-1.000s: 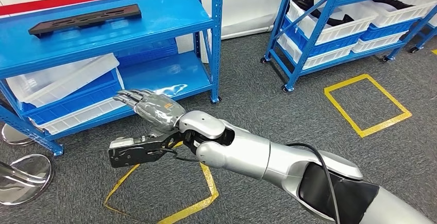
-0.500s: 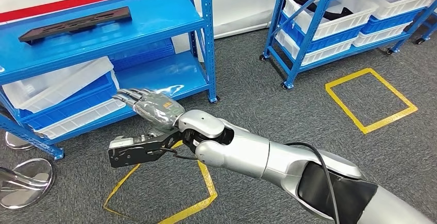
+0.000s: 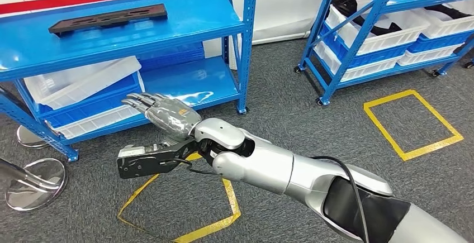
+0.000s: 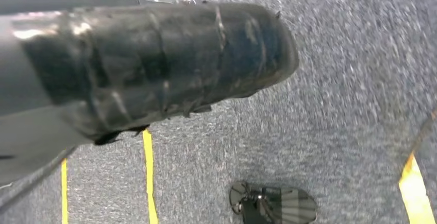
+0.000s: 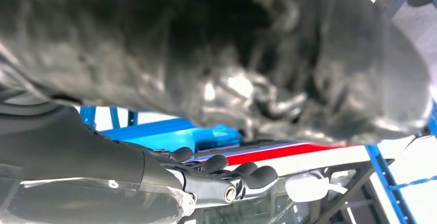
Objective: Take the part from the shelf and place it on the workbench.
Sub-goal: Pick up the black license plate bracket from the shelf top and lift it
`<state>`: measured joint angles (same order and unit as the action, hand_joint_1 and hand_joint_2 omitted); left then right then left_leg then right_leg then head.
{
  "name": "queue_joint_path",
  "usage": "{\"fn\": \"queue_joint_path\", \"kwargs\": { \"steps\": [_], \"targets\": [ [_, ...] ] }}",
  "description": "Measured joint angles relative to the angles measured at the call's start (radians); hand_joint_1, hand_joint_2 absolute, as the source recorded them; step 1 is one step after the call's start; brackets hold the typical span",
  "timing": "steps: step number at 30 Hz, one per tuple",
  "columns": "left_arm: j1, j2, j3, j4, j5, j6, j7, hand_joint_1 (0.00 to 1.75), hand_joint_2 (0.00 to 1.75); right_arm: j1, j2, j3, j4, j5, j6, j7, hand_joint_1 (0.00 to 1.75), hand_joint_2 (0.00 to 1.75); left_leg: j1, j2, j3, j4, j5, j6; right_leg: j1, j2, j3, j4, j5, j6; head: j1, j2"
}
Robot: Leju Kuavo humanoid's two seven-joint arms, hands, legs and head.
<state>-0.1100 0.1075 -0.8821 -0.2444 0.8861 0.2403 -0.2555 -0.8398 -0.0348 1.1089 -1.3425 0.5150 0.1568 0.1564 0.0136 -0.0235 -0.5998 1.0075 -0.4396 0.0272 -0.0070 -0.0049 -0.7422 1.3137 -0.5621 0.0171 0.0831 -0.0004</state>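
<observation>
Approach step; right hand (image 3: 162, 114) empty, fingers spread, held out well below the part (image 3: 108, 18); part lies flat on shelf (image 3: 184, 22) top; next: raise hand, reach over, grip it.

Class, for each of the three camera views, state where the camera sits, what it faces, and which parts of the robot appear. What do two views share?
Head view: high on the body, looking down at the blue shelf, the dark part and the right hand.
Left wrist view: faces the carpet, behind the left hand.
Right wrist view: behind the right hand, fingers toward the shelf.
Shared: right hand, shelf.
</observation>
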Motion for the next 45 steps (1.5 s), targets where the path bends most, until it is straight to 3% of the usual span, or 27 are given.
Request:
{"fn": "queue_joint_path", "kwargs": {
  "steps": [1, 3, 4, 6, 9, 11, 14, 15, 16, 17, 19, 21, 23, 26, 29, 30, 31, 32, 34, 35, 37, 41, 43, 45],
  "targets": [
    [0.0, 0.0, -0.001, 0.0, 0.0, -0.001, 0.0, 0.0, 0.0, 0.001, 0.0, 0.0, 0.0, 0.0, 0.0, 0.0, 0.0, 0.0, 0.0, -0.009, 0.0, 0.002, -0.001, -0.001, -0.002, 0.001, 0.009, -0.023, 0.024, 0.0, 0.0, 0.0],
    [0.0, 0.0, -0.002, 0.0, 0.0, -0.002, 0.002, 0.0, 0.0, 0.002, 0.0, 0.0, 0.0, 0.001, 0.0, 0.0, 0.0, 0.0, 0.003, -0.021, 0.0, 0.01, -0.007, -0.005, -0.006, 0.004, 0.065, -0.142, 0.089, -0.001, 0.0, 0.0],
    [0.0, 0.0, -0.002, 0.0, 0.0, -0.003, 0.002, 0.0, 0.0, 0.002, 0.0, 0.0, 0.0, 0.001, 0.0, 0.0, 0.0, 0.0, 0.004, -0.027, -0.001, 0.015, -0.01, -0.009, -0.006, 0.009, 0.092, -0.198, 0.108, -0.002, 0.0, 0.0],
    [0.001, 0.0, -0.002, 0.0, 0.0, -0.003, 0.003, 0.0, 0.0, 0.003, 0.0, -0.002, 0.0, -0.001, 0.0, 0.001, 0.0, 0.0, 0.004, -0.034, -0.008, 0.022, -0.014, -0.019, -0.003, 0.02, 0.118, -0.251, 0.114, -0.009, 0.001, 0.0],
    [0.006, 0.0, -0.002, 0.001, 0.002, 0.0, 0.004, 0.0, 0.0, 0.009, 0.002, -0.006, 0.001, -0.016, -0.002, 0.007, 0.0, 0.0, 0.005, -0.034, -0.012, 0.019, -0.014, -0.034, -0.001, 0.024, 0.121, -0.259, 0.116, -0.026, 0.002, 0.0],
    [0.004, 0.0, -0.002, 0.001, 0.003, 0.001, 0.005, 0.0, 0.0, 0.01, 0.004, -0.011, 0.002, -0.028, -0.012, 0.011, 0.0, 0.0, 0.005, -0.014, -0.028, 0.056, -0.039, -0.042, -0.003, 0.022, 0.126, -0.268, 0.12, -0.038, -0.002, 0.0],
    [-0.001, -0.001, -0.002, 0.001, 0.004, 0.003, 0.008, 0.0, 0.0, 0.016, 0.005, -0.018, 0.004, -0.037, -0.033, 0.025, 0.0, 0.0, 0.005, 0.01, -0.111, 0.234, -0.12, -0.05, 0.0, 0.014, 0.13, -0.271, 0.119, -0.048, -0.007, 0.0],
    [0.0, -0.001, -0.002, 0.001, 0.004, 0.003, 0.009, 0.0, 0.0, 0.021, 0.005, -0.02, 0.006, -0.038, -0.038, 0.031, 0.0, 0.0, 0.005, 0.012, -0.138, 0.284, -0.133, -0.05, 0.002, 0.013, 0.131, -0.271, 0.118, -0.05, -0.007, 0.0],
    [0.002, -0.001, -0.002, 0.001, 0.005, 0.004, 0.011, 0.0, 0.0, 0.025, 0.005, -0.021, 0.008, -0.037, -0.044, 0.036, 0.0, 0.0, 0.005, 0.012, -0.149, 0.3, -0.127, -0.049, 0.004, 0.012, 0.132, -0.271, 0.117, -0.051, -0.008, 0.0],
    [0.004, -0.001, -0.002, 0.001, 0.005, 0.004, 0.011, 0.0, 0.0, 0.028, 0.005, -0.023, 0.01, -0.032, -0.053, 0.042, 0.0, 0.0, 0.005, 0.013, -0.141, 0.278, -0.103, -0.046, 0.006, 0.012, 0.134, -0.271, 0.115, -0.052, -0.008, 0.0],
    [0.003, 0.0, -0.002, 0.001, 0.005, 0.005, 0.012, 0.0, 0.0, 0.03, 0.007, -0.031, 0.011, -0.011, -0.08, 0.053, 0.0, 0.0, 0.001, 0.015, -0.08, 0.144, -0.03, -0.033, 0.009, 0.011, 0.139, -0.271, 0.112, -0.052, -0.008, 0.0],
    [-0.001, 0.0, -0.002, 0.001, 0.005, 0.006, 0.011, 0.0, 0.0, 0.03, 0.008, -0.041, 0.012, 0.025, -0.118, 0.065, 0.0, 0.0, -0.007, 0.018, -0.027, 0.035, 0.002, -0.02, 0.011, 0.01, 0.139, -0.271, 0.11, -0.047, -0.007, 0.0],
    [-0.003, 0.0, -0.002, 0.001, 0.005, 0.007, 0.011, 0.0, 0.0, 0.033, 0.009, -0.049, 0.014, 0.069, -0.152, 0.075, 0.0, 0.0, -0.014, 0.018, -0.014, 0.01, -0.001, -0.016, 0.011, 0.008, 0.138, -0.274, 0.111, -0.038, -0.007, 0.0],
    [-0.001, -0.001, -0.002, 0.001, 0.005, 0.009, 0.011, 0.0, 0.0, 0.038, 0.011, -0.064, 0.018, 0.127, -0.181, 0.083, 0.0, 0.0, -0.005, 0.018, -0.001, -0.009, 0.006, -0.007, 0.011, 0.007, 0.127, -0.248, 0.09, -0.021, -0.005, 0.0],
    [-0.001, -0.002, -0.002, 0.001, 0.005, 0.01, 0.011, 0.0, 0.0, 0.04, 0.012, -0.076, 0.023, 0.148, -0.189, 0.089, 0.0, 0.0, -0.001, 0.02, 0.006, -0.013, 0.005, -0.001, 0.004, 0.008, 0.041, -0.077, 0.013, -0.007, -0.003, 0.0],
    [-0.001, -0.002, -0.002, 0.001, 0.005, 0.01, 0.011, 0.0, 0.0, 0.043, 0.012, -0.077, 0.025, 0.149, -0.19, 0.089, 0.0, 0.0, 0.0, 0.019, 0.006, -0.011, 0.002, 0.0, 0.001, 0.007, 0.011, -0.024, 0.001, -0.004, -0.004, 0.0],
    [-0.001, -0.002, -0.002, 0.001, 0.005, 0.01, 0.012, 0.0, 0.0, 0.046, 0.012, -0.078, 0.028, 0.149, -0.19, 0.09, 0.0, 0.0, 0.001, 0.018, 0.007, -0.008, -0.001, 0.0, -0.003, 0.007, -0.006, -0.002, 0.007, -0.001, -0.004, 0.0],
    [0.0, -0.002, -0.002, 0.001, 0.005, 0.01, 0.012, 0.0, 0.0, 0.048, 0.012, -0.08, 0.03, 0.151, -0.19, 0.091, 0.0, 0.0, 0.002, 0.016, 0.008, -0.004, -0.005, -0.001, -0.006, 0.007, -0.003, -0.019, 0.032, 0.002, -0.004, 0.0],
    [0.0, -0.003, -0.002, 0.001, 0.005, 0.01, 0.012, 0.0, 0.0, 0.047, 0.012, -0.084, 0.034, 0.163, -0.19, 0.096, 0.0, 0.0, 0.006, 0.013, 0.009, 0.008, -0.016, -0.008, -0.011, 0.007, 0.043, -0.131, 0.101, 0.006, -0.003, 0.0],
    [-0.001, -0.004, -0.002, 0.001, 0.005, 0.01, 0.012, 0.0, 0.0, 0.044, 0.012, -0.086, 0.035, 0.174, -0.191, 0.102, 0.0, 0.0, 0.005, 0.011, 0.007, 0.017, -0.022, -0.014, -0.012, 0.009, 0.069, -0.188, 0.121, 0.006, -0.003, 0.0],
    [-0.002, -0.004, -0.002, 0.001, 0.005, 0.011, 0.012, 0.0, 0.0, 0.039, 0.014, -0.09, 0.038, 0.193, -0.193, 0.112, 0.0, 0.0, 0.003, 0.008, 0.002, 0.025, -0.028, -0.025, -0.009, 0.012, 0.095, -0.243, 0.128, -0.002, -0.005, 0.0],
    [0.0, -0.006, -0.002, 0.001, 0.005, 0.011, 0.012, 0.0, 0.0, 0.034, 0.016, -0.101, 0.043, 0.203, -0.195, 0.117, 0.0, 0.0, 0.006, 0.012, -0.006, 0.04, -0.042, -0.043, -0.009, 0.012, 0.103, -0.256, 0.129, -0.028, -0.009, 0.0],
    [-0.002, -0.007, -0.002, 0.001, 0.005, 0.011, 0.012, 0.0, 0.0, 0.031, 0.019, -0.107, 0.043, 0.203, -0.195, 0.118, 0.0, 0.0, 0.006, 0.017, -0.049, 0.134, -0.089, -0.049, -0.01, 0.009, 0.11, -0.261, 0.129, -0.037, -0.012, 0.0],
    [-0.001, -0.006, -0.002, 0.001, 0.005, 0.012, 0.012, 0.0, 0.0, 0.03, 0.02, -0.109, 0.045, 0.203, -0.193, 0.118, 0.0, 0.0, 0.006, 0.017, -0.115, 0.26, -0.134, -0.052, -0.007, 0.008, 0.113, -0.261, 0.126, -0.042, -0.013, 0.0]
  ]
}}
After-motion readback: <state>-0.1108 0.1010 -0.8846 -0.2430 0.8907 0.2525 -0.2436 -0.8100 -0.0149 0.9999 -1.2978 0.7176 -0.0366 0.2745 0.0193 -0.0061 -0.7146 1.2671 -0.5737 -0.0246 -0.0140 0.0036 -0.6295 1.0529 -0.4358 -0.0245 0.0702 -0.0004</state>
